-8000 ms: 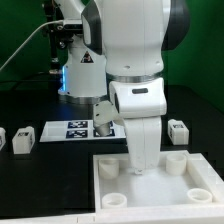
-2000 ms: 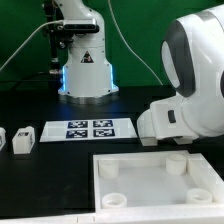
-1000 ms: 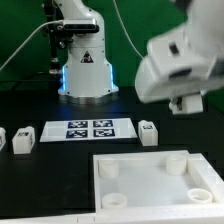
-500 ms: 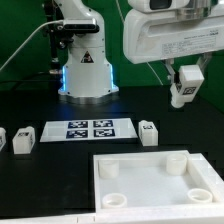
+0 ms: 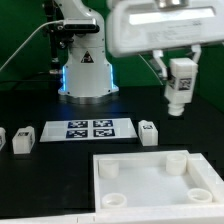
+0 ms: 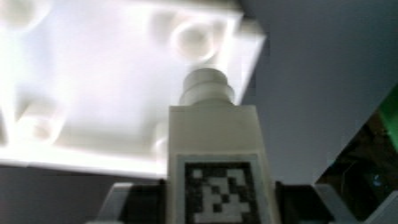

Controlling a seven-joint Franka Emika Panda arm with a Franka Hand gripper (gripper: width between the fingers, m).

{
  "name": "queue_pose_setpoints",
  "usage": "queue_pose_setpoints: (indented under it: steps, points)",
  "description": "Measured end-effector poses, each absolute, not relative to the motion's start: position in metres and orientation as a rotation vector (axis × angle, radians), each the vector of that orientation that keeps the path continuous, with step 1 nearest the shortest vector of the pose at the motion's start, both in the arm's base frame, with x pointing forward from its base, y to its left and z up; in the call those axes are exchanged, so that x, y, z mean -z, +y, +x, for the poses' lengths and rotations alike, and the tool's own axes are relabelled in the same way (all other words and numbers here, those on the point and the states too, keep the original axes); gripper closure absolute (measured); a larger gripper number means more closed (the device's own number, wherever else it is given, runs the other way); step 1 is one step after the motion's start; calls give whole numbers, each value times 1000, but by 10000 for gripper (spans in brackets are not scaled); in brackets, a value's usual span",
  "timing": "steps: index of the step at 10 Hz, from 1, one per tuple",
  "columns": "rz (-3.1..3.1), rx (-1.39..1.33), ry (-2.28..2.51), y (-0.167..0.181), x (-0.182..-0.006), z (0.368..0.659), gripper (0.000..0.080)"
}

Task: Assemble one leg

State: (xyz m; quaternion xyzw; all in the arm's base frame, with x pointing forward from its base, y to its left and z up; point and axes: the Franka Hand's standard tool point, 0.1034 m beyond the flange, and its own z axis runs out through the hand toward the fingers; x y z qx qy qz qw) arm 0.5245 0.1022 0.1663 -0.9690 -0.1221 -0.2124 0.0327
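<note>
Exterior, gripper: clamped on the leg, raised at the exterior view's right.
Exterior, leg: upright, in the air, well clear of the table.
Exterior, second leg: on the table, just beside the marker board.
Wrist, leg: gripped, tag facing the camera, white tray beyond it.

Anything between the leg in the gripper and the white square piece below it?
No. In the exterior view only bare black table separates the held leg from the white square piece; another leg stands aside.
</note>
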Motion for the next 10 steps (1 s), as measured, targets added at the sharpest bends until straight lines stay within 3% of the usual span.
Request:
queue_pose_setpoints:
  steps: [2, 6, 7, 10]
  points:
    - [-2962, 752, -367, 92, -166, 555, 506]
    - [-2960, 757, -368, 93, -162, 555, 506]
    - [-2957, 752, -364, 93, -146, 557, 506]
    - [-2941, 744, -353, 94, -130, 592, 506]
